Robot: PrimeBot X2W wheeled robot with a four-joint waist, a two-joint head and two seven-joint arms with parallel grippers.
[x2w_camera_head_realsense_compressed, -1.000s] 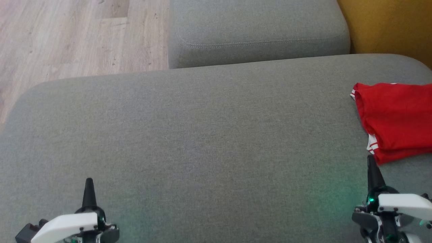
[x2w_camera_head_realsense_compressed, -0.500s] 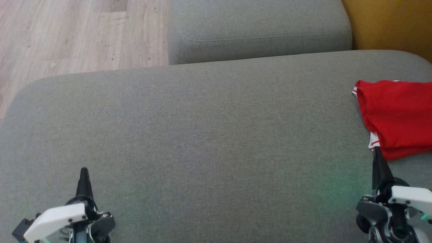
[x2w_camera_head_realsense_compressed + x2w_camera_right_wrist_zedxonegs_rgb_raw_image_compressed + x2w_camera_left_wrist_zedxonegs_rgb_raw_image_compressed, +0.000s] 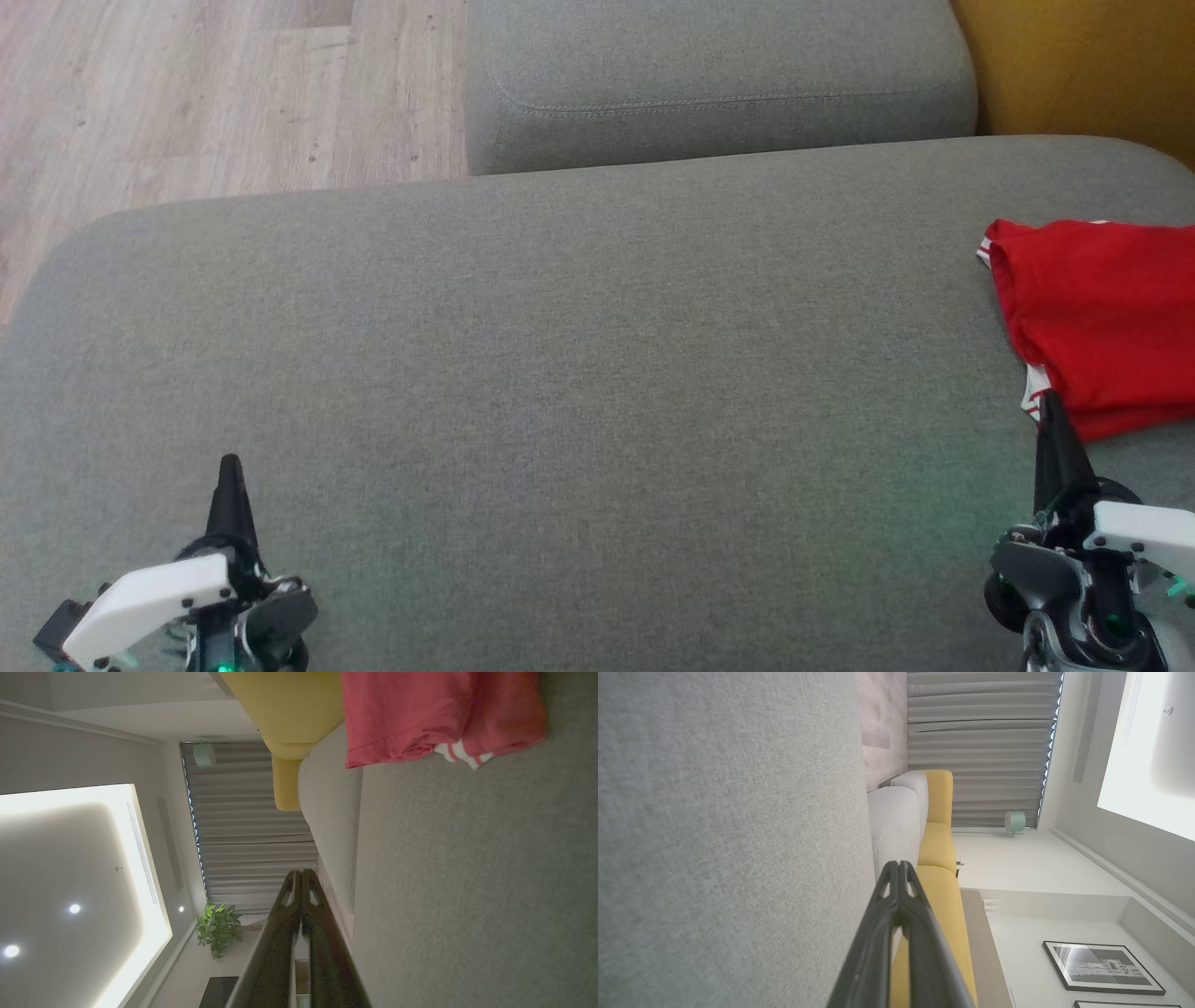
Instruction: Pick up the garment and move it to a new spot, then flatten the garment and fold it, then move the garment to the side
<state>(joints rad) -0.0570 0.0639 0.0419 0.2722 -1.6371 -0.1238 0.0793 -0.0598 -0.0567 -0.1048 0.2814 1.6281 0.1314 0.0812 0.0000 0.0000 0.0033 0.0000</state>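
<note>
My left end effector [image 3: 230, 471], at the lower left of the head view, has its fingers pressed together on nothing above the grey sofa cushion [image 3: 597, 373]. My right end effector [image 3: 1052, 411], at the lower right, is likewise closed and empty. Its tip points at the near corner of the red garment [image 3: 1106, 308]. The garment lies folded on the cushion at the right edge of the frame, with white stripes at its hem.
</note>
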